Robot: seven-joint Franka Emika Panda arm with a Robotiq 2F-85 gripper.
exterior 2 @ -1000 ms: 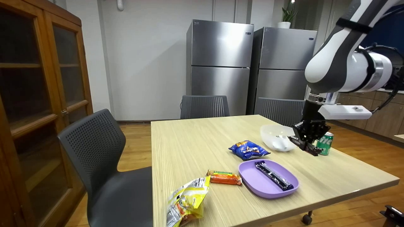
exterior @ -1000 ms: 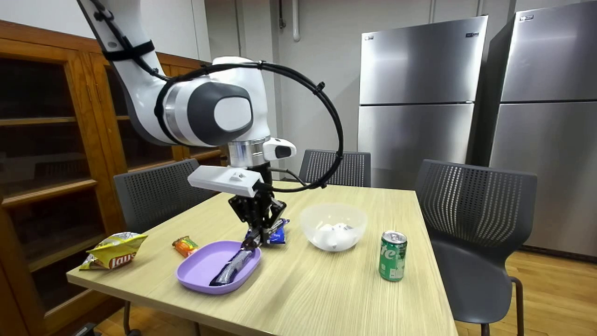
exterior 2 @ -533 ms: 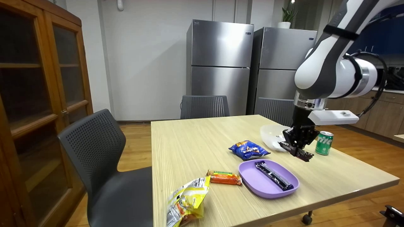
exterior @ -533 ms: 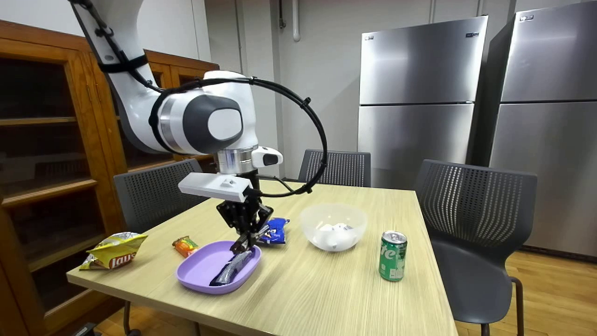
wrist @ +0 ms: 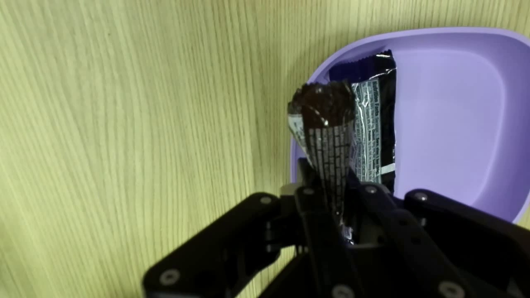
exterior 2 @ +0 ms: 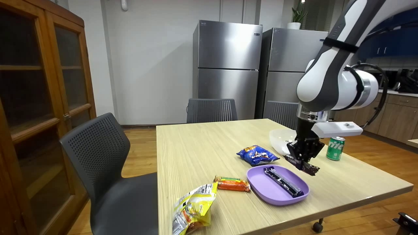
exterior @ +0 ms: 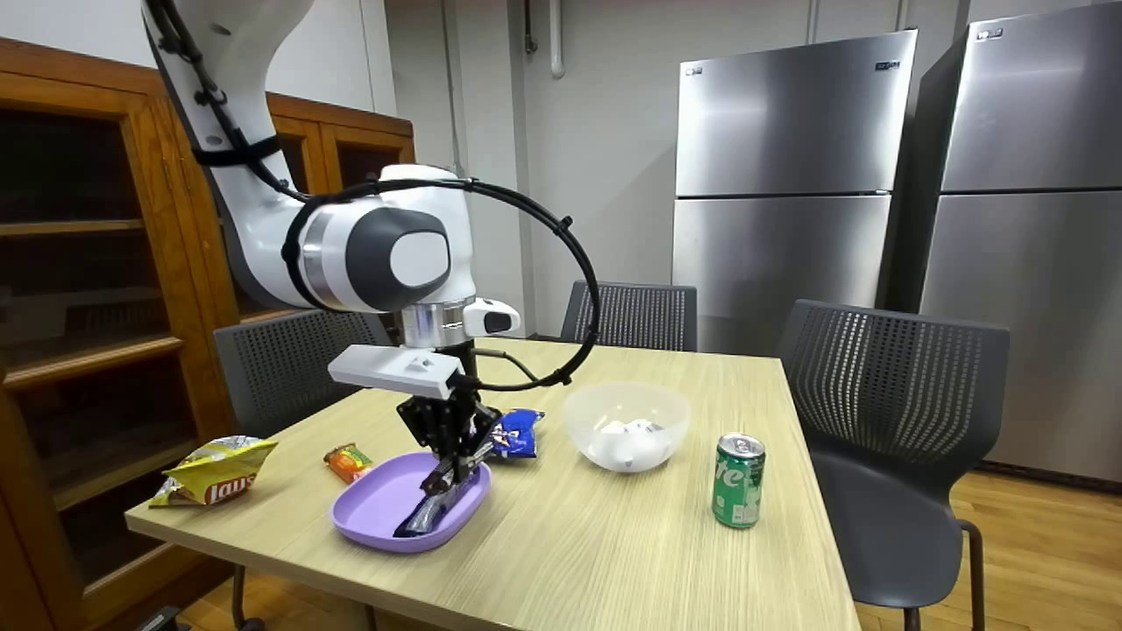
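The hand [wrist: 328, 171], near a purple tray [wrist: 451, 124] holding a dark-wrapped bar [wrist: 368, 120] and, in an exterior view, left of a bowl [exterior: 581, 419] with white items [exterior: 625, 445], clamps a brown-wrapped bar [wrist: 326, 111] that juts out either side.

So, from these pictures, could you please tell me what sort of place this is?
Most likely a shared kitchen or break room, perhaps in an office or lab. Two silver refrigerators stand side by side, dark chairs stand around a pale table, and wooden counter cabinets show in the background.
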